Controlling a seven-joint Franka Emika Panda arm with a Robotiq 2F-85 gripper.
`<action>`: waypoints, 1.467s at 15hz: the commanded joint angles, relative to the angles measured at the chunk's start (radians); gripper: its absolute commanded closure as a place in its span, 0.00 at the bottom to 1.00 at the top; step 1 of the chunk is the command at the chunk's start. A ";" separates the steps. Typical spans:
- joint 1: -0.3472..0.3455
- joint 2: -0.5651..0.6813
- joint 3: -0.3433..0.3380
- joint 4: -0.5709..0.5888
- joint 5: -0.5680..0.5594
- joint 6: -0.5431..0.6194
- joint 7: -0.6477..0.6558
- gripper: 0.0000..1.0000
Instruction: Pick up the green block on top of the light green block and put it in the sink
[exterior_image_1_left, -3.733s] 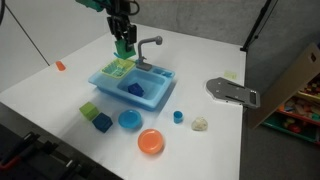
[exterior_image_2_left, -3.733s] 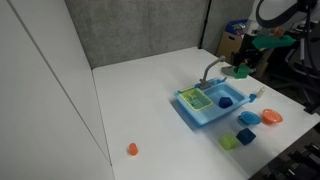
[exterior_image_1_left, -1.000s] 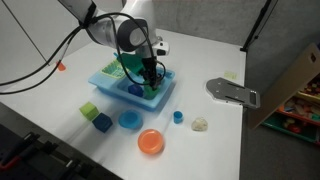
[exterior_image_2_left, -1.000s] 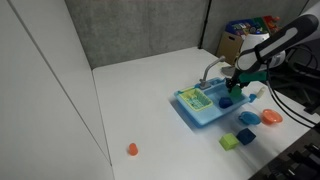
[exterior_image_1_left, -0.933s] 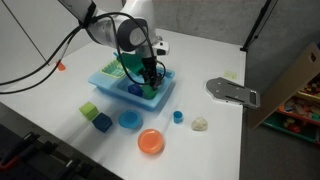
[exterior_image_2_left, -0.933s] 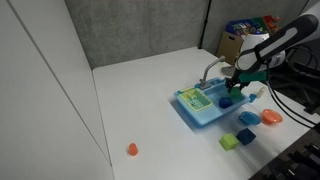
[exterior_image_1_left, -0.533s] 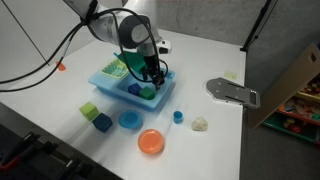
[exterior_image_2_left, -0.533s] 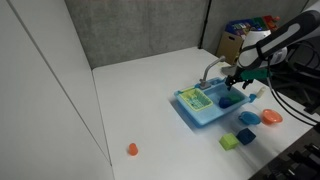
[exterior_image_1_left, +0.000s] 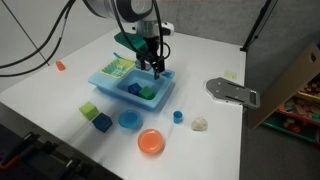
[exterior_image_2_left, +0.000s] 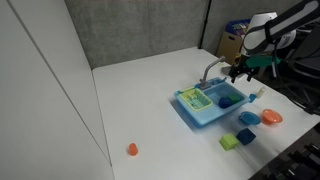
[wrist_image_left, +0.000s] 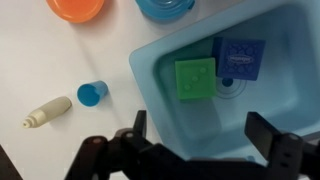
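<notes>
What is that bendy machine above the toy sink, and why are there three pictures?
It is a robot arm ending in a gripper, a two-fingered claw. Two pictures come from cameras standing off to the side; the third from a camera on the wrist, looking down. On the white table sit a toy sink, a light green block, an orange bowl and a blue bowl. The green block lies in the sink beside a blue block. The claw is open and holds nothing.

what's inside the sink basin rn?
Wrist view: the green block and a blue block lie side by side in the sink. The gripper covers the basin's near edge.
</notes>
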 joint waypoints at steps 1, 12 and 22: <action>-0.018 -0.072 0.030 0.006 0.019 -0.106 -0.062 0.00; 0.003 -0.286 0.042 -0.037 -0.010 -0.306 -0.075 0.00; 0.019 -0.561 0.060 -0.180 -0.033 -0.419 -0.085 0.00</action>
